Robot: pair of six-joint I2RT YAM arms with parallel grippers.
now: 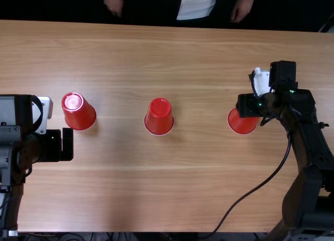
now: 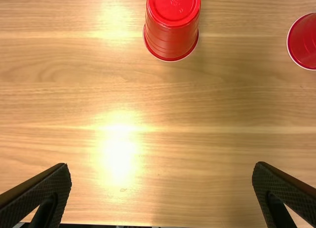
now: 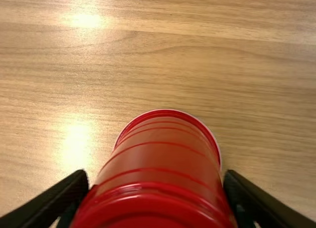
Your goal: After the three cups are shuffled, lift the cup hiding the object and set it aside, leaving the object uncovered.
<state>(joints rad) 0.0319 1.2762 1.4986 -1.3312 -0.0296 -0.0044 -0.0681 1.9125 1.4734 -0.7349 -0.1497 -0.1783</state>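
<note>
Left wrist view: the left tool point(image 2: 160, 188) hangs spread over bare tabletop point(image 2: 148, 114), with the left cup point(image 2: 172, 23) ahead of it and apart.

Right wrist view: the right tool point(image 3: 154, 193) seems to pinch the right cup point(image 3: 163, 159). Its rim looks to be on the wood, so nothing is uncovered yet.

Top view: the middle cup point(image 1: 158, 116) stands well apart from the right tool. There is open wood ahead of and behind it, and the edges are far off.

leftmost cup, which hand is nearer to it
Left. The left hand sits close by the leftmost cup, apart from it; the right hand is far across the table, around the rightmost cup.
</note>
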